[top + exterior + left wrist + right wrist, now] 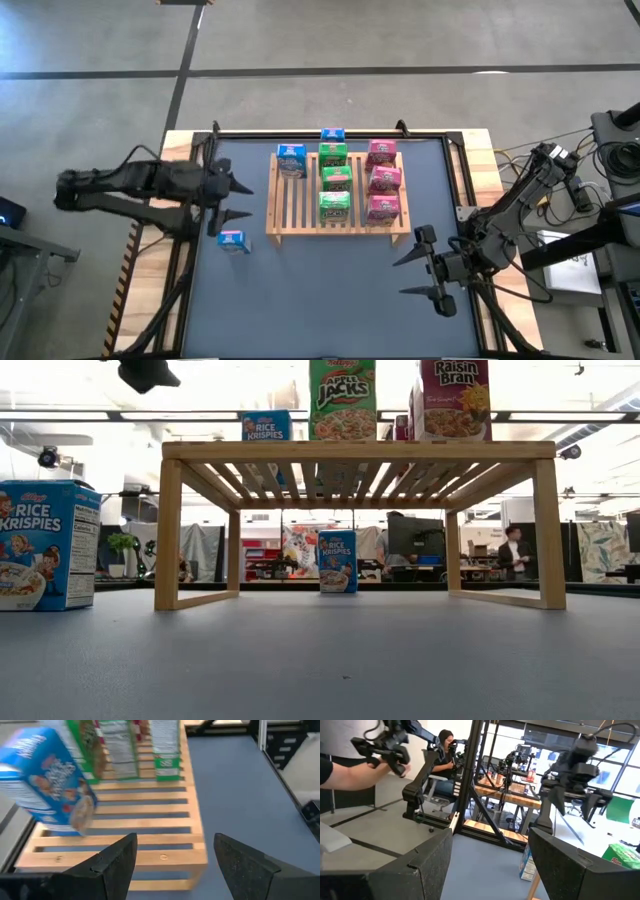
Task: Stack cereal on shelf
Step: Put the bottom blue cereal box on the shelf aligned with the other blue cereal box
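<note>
The wooden slatted shelf (335, 222) stands mid-table on its legs (168, 540). On it stand three green cereal boxes (335, 181), three pink ones (384, 180) and a blue one (291, 160). Another blue box (332, 135) stands on the table just beyond the shelf's far edge. A third blue box (232, 241) stands on the table left of the shelf. My left gripper (248, 200) hovers open left of the shelf, pointing at it, the blue box (50, 780) ahead of its fingers. My right gripper (400, 277) is open, raised near the right front.
The dark blue mat (330, 300) lies bare between the shelf and the near edge. A black frame (455, 170) borders the table. Cables and gear (590, 170) sit off the right side. A person's arm (350, 770) holds a device beyond the table.
</note>
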Tool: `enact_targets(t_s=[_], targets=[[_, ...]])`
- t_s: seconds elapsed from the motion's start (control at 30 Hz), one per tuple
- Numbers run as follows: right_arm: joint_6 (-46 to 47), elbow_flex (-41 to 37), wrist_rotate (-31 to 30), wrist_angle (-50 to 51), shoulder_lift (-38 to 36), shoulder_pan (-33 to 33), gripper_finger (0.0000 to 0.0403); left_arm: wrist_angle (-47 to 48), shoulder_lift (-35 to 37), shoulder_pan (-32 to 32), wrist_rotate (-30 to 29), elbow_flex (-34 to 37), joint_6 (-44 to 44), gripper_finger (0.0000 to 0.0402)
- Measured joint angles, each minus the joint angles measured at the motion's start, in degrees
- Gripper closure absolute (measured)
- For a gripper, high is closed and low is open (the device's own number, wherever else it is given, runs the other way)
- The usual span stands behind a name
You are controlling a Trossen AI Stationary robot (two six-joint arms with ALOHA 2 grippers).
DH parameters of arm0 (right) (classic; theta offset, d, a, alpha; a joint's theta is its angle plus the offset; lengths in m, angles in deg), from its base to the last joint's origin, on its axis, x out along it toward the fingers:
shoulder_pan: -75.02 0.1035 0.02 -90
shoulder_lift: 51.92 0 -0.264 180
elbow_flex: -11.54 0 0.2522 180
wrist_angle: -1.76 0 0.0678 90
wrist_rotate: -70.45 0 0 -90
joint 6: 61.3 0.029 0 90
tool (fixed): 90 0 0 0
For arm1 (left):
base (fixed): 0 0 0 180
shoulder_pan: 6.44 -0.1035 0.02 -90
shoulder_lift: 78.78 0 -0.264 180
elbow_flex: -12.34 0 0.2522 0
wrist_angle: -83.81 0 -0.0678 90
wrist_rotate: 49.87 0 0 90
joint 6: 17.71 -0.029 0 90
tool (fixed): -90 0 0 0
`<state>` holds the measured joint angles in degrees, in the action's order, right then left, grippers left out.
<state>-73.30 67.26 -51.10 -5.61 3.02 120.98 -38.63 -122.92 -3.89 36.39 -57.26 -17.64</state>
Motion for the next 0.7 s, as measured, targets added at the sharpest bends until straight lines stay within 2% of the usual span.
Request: enact_targets(t_s=[0.1,0.23,0.43,0.7], targets=[[0.0,0.0,0.0,0.0,0.0,0.0,0.0152,1.6,-2.1,7.2,-5.2,-1.1,3.9,0.0154],[0.0,0.0,0.0,0.0,0.0,0.0,0.0152,4.8,-5.7,13.2,-7.9,-3.5,9.0,0.0154],[-0.6,-0.4,0.0,0.1,0.0,0.0,0.0152,12.3,-11.4,15.1,-7.8,-6.5,16.7,0.0154],[-0.2,-1.1,0.0,-0.1,0.0,0.0,0.0152,26.5,-17.6,15.7,-4.7,-4.5,23.8,0.0154]])
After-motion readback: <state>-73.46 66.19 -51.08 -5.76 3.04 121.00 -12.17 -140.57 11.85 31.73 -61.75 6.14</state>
